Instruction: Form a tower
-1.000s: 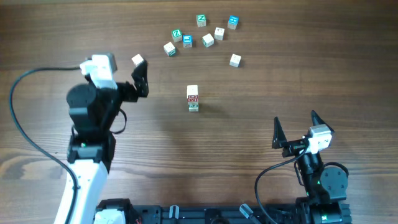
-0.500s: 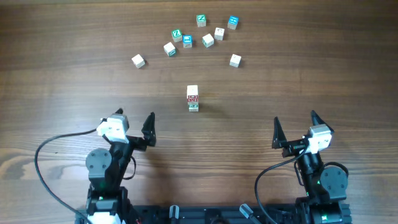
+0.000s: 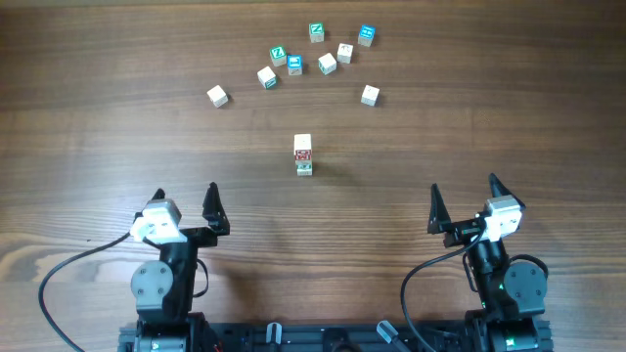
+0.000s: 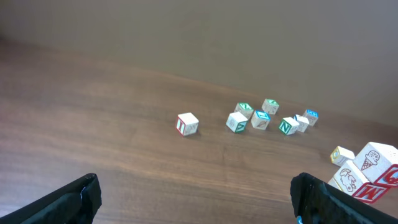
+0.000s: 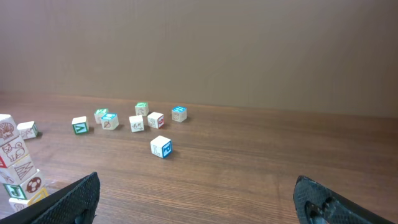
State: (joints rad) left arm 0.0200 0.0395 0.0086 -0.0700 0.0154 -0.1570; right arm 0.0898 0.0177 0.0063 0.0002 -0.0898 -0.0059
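1. The one-cube-wide tower of small wooden letter cubes (image 3: 303, 154) stands upright mid-way across the dark wooden worktop (image 3: 469, 117).
2. The left fingers (image 3: 212, 203) are spread wide, empty.
3. The right fingers (image 3: 434, 209) are spread wide, empty.
4. Loose pale letter cubes (image 3: 327, 63) lie scattered beyond the tower.

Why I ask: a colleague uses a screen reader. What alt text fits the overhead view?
A short tower of letter cubes stands centred on a dark wooden table, nine loose cubes scattered beyond it. At the near edge, the left tool and right tool are open and empty.
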